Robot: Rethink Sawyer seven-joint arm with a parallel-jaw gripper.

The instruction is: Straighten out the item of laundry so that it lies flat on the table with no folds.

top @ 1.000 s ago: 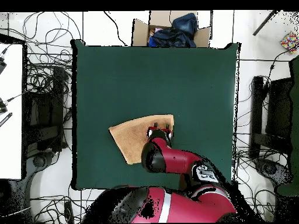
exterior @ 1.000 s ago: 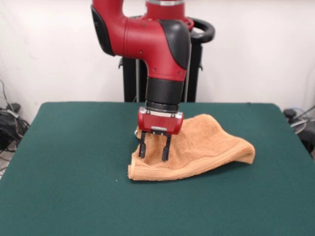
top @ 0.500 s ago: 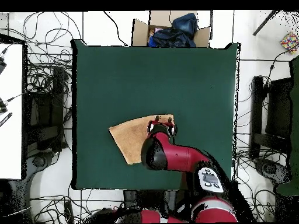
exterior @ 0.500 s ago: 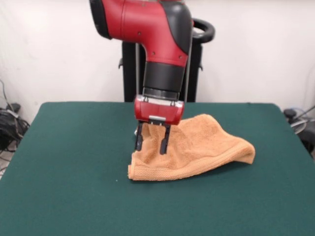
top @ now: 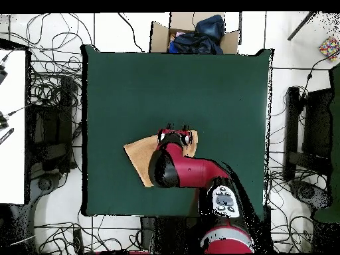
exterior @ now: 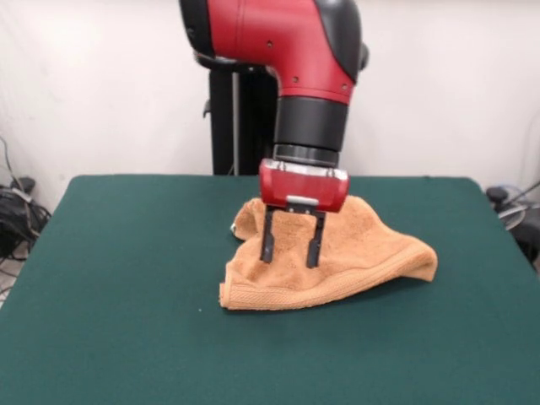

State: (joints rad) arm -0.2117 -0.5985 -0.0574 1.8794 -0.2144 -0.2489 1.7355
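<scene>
The orange-tan towel (exterior: 363,253) lies folded over itself near the middle of the dark green table (exterior: 110,278), with a thick banded edge along its front. My gripper (exterior: 291,253) hangs just above the towel's middle-left part, open, nothing between its fingers (exterior: 267,240). In the overhead view the arm covers most of the towel (top: 137,154); the gripper (top: 176,127) shows at the towel's far edge.
A cardboard box (top: 192,32) with dark cloth stands off the table's far edge in the overhead view. Cables and equipment (top: 46,119) lie on the floor around the table. A black stand (exterior: 228,118) rises behind the table.
The arm has risen slightly and shifted right in the front view, from the towel's left edge toward its middle. The towel has not moved.
</scene>
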